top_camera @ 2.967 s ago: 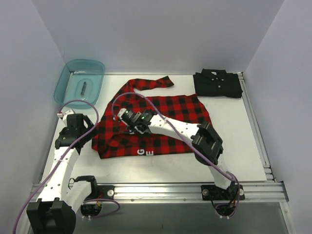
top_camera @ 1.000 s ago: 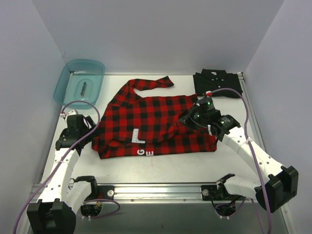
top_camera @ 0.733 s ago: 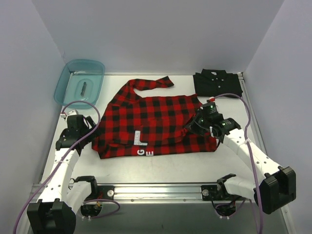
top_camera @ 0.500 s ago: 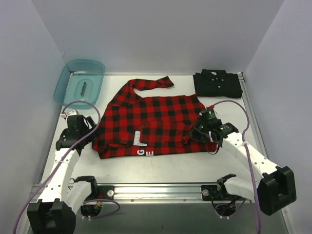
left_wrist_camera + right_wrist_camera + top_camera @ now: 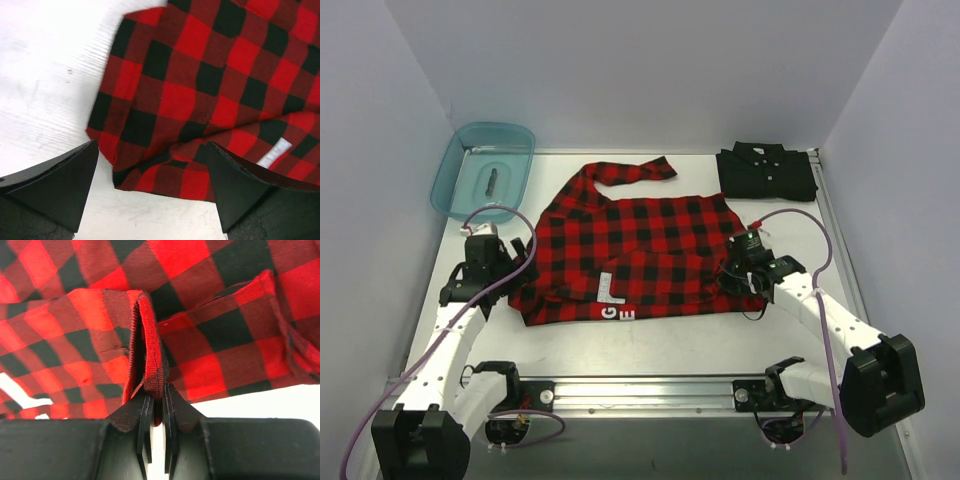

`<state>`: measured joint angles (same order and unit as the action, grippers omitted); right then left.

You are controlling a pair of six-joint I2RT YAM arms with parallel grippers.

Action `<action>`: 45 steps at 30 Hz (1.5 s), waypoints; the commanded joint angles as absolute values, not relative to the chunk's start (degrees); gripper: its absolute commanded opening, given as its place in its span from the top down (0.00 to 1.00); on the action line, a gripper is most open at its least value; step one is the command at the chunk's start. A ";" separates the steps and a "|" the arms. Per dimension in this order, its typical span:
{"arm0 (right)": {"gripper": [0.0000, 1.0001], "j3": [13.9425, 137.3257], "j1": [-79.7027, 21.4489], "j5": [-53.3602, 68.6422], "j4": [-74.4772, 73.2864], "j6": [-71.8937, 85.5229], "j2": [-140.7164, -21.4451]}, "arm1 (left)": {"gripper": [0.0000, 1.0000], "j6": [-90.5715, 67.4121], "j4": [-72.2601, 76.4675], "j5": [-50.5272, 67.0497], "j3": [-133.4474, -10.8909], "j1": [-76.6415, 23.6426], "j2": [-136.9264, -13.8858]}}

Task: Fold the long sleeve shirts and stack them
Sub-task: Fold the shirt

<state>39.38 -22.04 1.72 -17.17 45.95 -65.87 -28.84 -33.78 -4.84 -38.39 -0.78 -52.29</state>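
Observation:
The red-and-black plaid shirt [image 5: 640, 250] lies spread on the white table, its white letters [image 5: 612, 300] near the front hem and one sleeve reaching back. My right gripper [image 5: 738, 277] is shut on a fold of its fabric [image 5: 150, 347] at the shirt's front right corner. My left gripper [image 5: 498, 268] is open and empty, just over the shirt's left edge; in the left wrist view its fingers [image 5: 60, 182] straddle the plaid corner [image 5: 150, 172]. The black shirt [image 5: 766, 171] lies folded at the back right.
A translucent teal bin [image 5: 485, 166] with a small dark object inside stands at the back left. Metal rails [image 5: 845, 260] run along the table's right and front edges. Walls close in the left, right and back.
My right gripper has carried the plaid fold from the shirt's middle-left across to its right side and down toward the front right corner. My left gripper has shifted slightly right, onto the shirt's edge.

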 commanded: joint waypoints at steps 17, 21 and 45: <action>0.41 43.95 -23.20 13.79 -5.22 42.27 -67.13 | 0.19 -44.19 -14.96 2.46 -37.10 -21.71 -60.72; 0.43 40.88 -22.94 16.35 2.98 42.63 -72.85 | 0.35 -47.98 -7.57 -1.93 -31.92 -21.18 -64.50; 0.44 36.55 -15.79 23.38 9.66 41.39 -69.43 | 0.35 -50.45 -9.04 -0.79 -27.68 -13.97 -55.29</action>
<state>30.17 -10.31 24.84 9.50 40.58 -71.42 -52.56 -5.76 0.45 -22.41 -12.19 -58.41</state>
